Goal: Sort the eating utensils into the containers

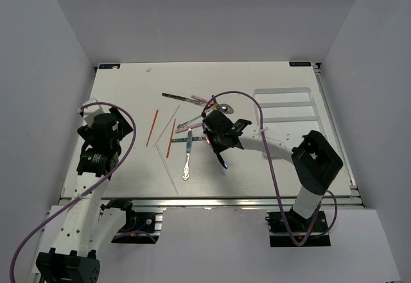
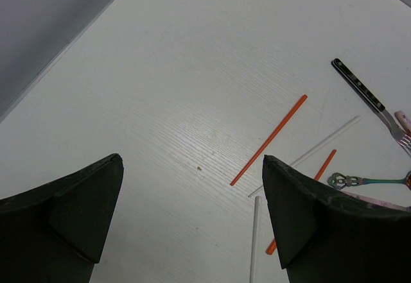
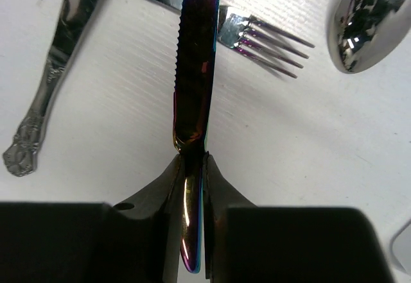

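The right hand [image 3: 191, 158] pinches an iridescent knife [image 3: 196, 52] by its handle, while the left hand [image 2: 191, 167] hangs spread open over the tabletop [image 2: 192, 71].

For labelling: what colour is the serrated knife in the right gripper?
Iridescent purple-gold metal knife; clearest in right wrist view.

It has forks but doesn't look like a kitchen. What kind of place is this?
Probably a robot lab workbench: left arm and right arm bolted to a white table, plain grey panels around it, loose cutlery near a white cutlery tray.
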Controlling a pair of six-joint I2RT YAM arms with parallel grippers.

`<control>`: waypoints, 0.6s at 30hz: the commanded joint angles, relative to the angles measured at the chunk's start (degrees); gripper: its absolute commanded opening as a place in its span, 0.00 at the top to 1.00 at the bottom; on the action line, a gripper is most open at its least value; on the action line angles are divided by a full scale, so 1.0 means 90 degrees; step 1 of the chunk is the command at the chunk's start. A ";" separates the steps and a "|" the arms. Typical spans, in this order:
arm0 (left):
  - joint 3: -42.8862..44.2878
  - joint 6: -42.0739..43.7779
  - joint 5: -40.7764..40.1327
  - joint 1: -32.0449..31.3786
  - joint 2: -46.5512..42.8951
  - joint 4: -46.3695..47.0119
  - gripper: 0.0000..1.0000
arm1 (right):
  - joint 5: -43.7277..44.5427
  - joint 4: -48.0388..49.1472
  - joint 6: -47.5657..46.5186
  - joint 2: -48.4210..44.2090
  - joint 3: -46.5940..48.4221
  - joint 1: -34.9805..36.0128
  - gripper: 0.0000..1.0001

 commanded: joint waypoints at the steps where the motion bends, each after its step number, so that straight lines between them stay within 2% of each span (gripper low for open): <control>1: 0.0148 0.0022 0.0005 -0.0037 -0.0065 0.0019 0.02 | 0.0064 0.0097 0.0041 -0.0352 0.0077 -0.0008 1.00; 6: 0.0148 0.0022 -0.0004 -0.0027 -0.0065 0.0028 0.02 | 0.0336 0.0097 0.0332 -0.0703 -0.0049 -0.0037 1.00; 9: 0.0148 0.0022 -0.0005 -0.0037 -0.0046 0.0028 0.02 | 0.0532 0.0194 0.0635 -0.1327 -0.0332 -0.0407 1.00; 14: 0.0157 0.0022 -0.0034 -0.0037 -0.0055 0.0028 0.02 | 0.0591 0.0604 0.1660 -0.2811 -0.1123 -0.2085 1.00; 15: 0.0148 0.0022 -0.0034 -0.0037 -0.0055 0.0019 0.02 | 0.0592 0.0673 0.1817 -0.3171 -0.1211 -0.2668 1.00; 18: 0.0148 0.0013 -0.0044 -0.0037 -0.0065 0.0019 0.02 | 0.0718 0.1014 0.2597 -0.3720 -0.1775 -0.3423 1.00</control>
